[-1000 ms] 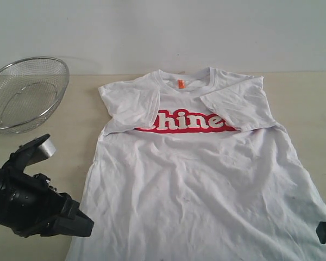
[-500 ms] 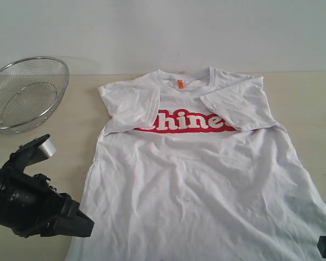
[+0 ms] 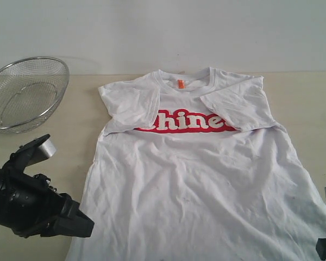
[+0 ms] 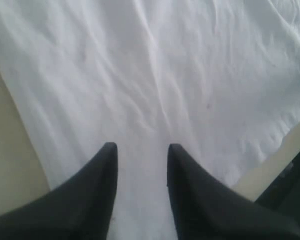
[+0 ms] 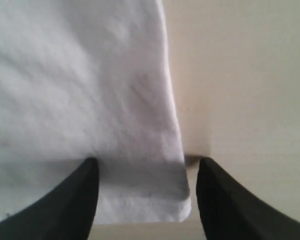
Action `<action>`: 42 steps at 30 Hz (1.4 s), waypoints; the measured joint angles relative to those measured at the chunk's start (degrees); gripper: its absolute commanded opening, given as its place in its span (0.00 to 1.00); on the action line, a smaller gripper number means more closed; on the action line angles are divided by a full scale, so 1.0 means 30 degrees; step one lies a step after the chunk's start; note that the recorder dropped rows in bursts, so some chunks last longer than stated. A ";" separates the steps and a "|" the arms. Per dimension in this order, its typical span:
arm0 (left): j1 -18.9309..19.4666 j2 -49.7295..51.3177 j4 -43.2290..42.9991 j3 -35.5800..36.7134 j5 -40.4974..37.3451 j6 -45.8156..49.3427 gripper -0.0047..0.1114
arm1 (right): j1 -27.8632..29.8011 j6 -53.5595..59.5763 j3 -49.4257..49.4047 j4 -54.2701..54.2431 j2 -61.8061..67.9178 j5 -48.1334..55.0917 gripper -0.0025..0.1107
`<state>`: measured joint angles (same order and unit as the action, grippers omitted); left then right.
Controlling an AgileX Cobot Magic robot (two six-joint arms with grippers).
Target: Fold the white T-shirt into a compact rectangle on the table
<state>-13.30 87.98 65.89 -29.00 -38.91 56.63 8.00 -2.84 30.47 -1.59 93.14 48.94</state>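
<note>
While the left gripper [image 4: 140,147] has stayed put since a second ago, the right gripper [image 5: 147,162] has dropped lower at the right edge of the exterior view and is nearly out of shot. T-shirt [image 3: 195,179] and wire strainer [image 3: 24,95] are unchanged. The shirt lies flat, front up, mid-worktop [image 3: 304,103], collar at the far side. Both sleeves are folded in over the chest and cover the ends of the red lettering [image 3: 187,122]. An orange tag [image 3: 180,84] shows at the neck; the body is lightly wrinkled. The wrist views show the jaws. Left jaws are parted with nothing between them, over creased cloth, not touching it. Right jaws are spread wide, straddling a hem corner and gripping nothing.
</note>
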 measured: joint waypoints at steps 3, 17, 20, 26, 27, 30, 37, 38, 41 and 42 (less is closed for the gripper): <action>0.0000 0.0000 0.0000 0.0000 0.0000 0.0000 0.32 | 0.0000 0.0390 0.0000 -0.0569 0.0000 0.0000 0.34; 0.0000 0.0000 0.0000 0.0000 -0.0176 0.0000 0.25 | 0.0000 0.1680 -0.0038 -0.1932 0.0000 -0.0089 0.02; 0.0000 0.0000 0.0000 0.0000 -0.0488 0.0000 0.13 | 0.0000 0.3193 0.0039 -0.3650 0.0013 -0.0219 0.02; 0.0000 -0.0486 0.0152 0.0000 -0.1594 -0.0524 0.10 | 0.0000 0.4693 0.0591 -0.5642 -0.0210 -0.0381 0.02; 0.0000 -0.0911 0.0174 0.0011 -0.1720 -0.0890 0.10 | 0.0000 0.5265 0.0591 -0.6262 -0.0559 -0.0381 0.02; 0.0000 -0.1831 -0.1198 0.0011 -0.2213 -0.3172 0.11 | 0.0000 0.5897 0.0708 -0.7025 -0.0955 -0.0381 0.02; 0.0000 -0.2058 -0.8068 0.0505 -0.3215 -0.9705 0.11 | 0.0000 0.6124 0.0708 -0.7185 -0.0955 -0.0416 0.02; 0.0000 -0.2091 -0.8517 0.0542 -0.3215 -1.0114 0.11 | 0.0000 0.6173 0.0708 -0.7185 -0.0955 -0.0416 0.02; 0.0000 -0.2090 -0.9466 0.0584 -0.3320 -1.1133 0.11 | 0.0000 0.6212 0.0708 -0.7219 -0.0955 -0.0416 0.02; 0.0000 -0.2090 -0.9554 0.0680 -0.3483 -1.1230 0.13 | 0.0000 0.6212 0.0708 -0.7219 -0.0955 -0.0416 0.02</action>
<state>-13.30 81.71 37.23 -26.96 -49.36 22.94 8.00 15.80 32.60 -23.25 90.27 47.69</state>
